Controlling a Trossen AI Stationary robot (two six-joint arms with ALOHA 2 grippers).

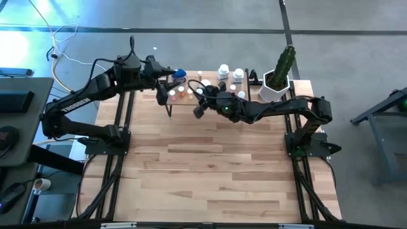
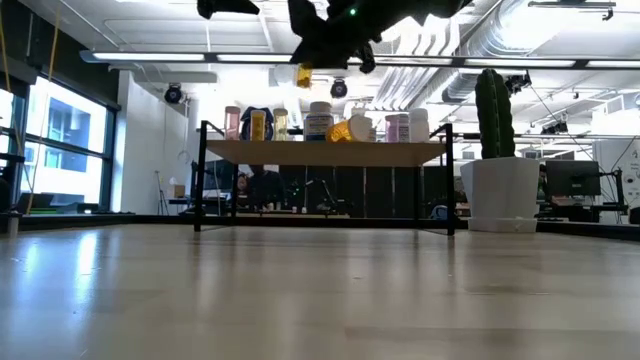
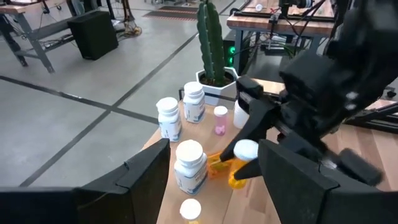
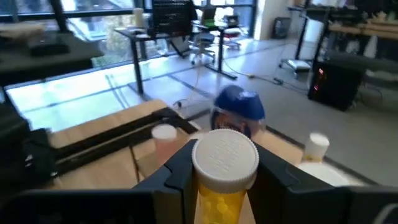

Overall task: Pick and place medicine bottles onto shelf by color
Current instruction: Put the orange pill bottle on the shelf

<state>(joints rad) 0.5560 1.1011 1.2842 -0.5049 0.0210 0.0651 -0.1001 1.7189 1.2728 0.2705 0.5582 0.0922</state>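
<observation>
1. Nearest the low camera, the plank table is seen as a broad, bare wooden surface; a large hall with ceiling ducts and desks is seen beyond it.
2. The shelf, a low riser at the table's far edge, is used here as the landmark. A potted cactus is stood just beside its end.
3. The right gripper is held above the shelf's front edge, its fingers closed narrowly on an orange bottle with a white cap, gripped just below the cap.
4. The left gripper is held over the shelf's other end, its fingers spread wide and empty.
5. Other medicine bottles are stood along the shelf top.
6. The orange bottle is judged light, rigid and smooth, so liable to slip; a grip under the cap's lip is judged soundest.
</observation>
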